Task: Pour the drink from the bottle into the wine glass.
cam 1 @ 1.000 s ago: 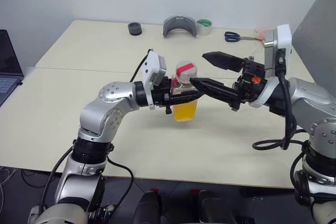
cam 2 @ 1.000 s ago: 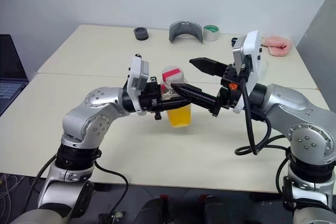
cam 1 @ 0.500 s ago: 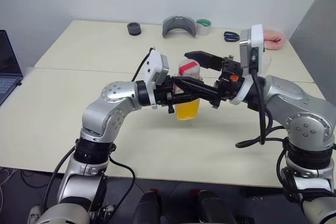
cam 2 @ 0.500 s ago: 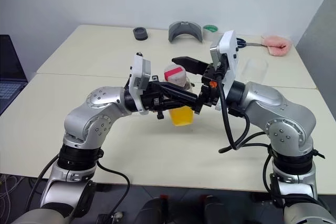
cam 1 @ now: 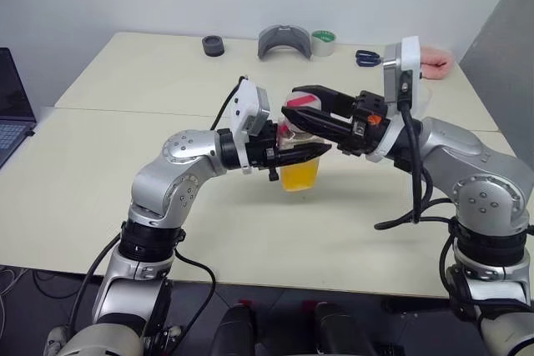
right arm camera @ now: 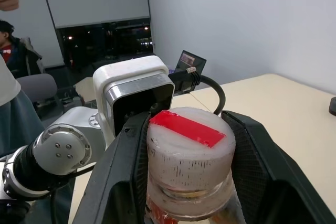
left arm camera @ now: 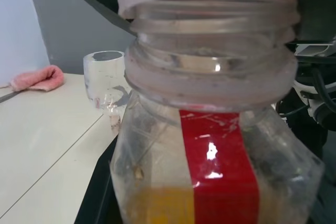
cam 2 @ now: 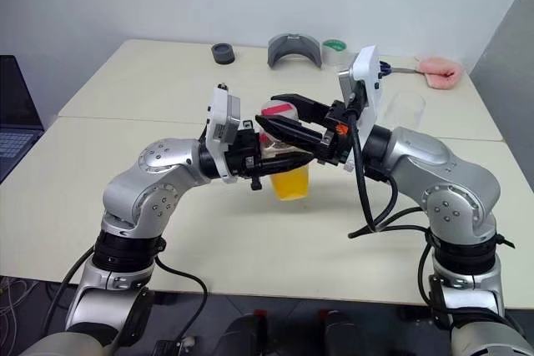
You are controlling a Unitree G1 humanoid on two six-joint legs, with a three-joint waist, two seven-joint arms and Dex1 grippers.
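near the frame centre the left gripper [cam 1: 313, 152] is clamped on the bottle [cam 1: 297, 156], a light, slippery plastic one. the right gripper [cam 1: 294, 111] has its fingers around the cap [right arm camera: 186, 150], which is the right place to grip; they pinch it already.

I see the capped bottle [cam 1: 297, 149] upright above the table, its drink [cam 1: 298, 174] orange; the wine glass [left arm camera: 106, 85] stands empty behind.

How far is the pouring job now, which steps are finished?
Done: the left end effector holds the bottle up off the table. In hand: the right end effector brackets the cap, which is on. Left: uncapping and pouring; the wine glass looks empty.
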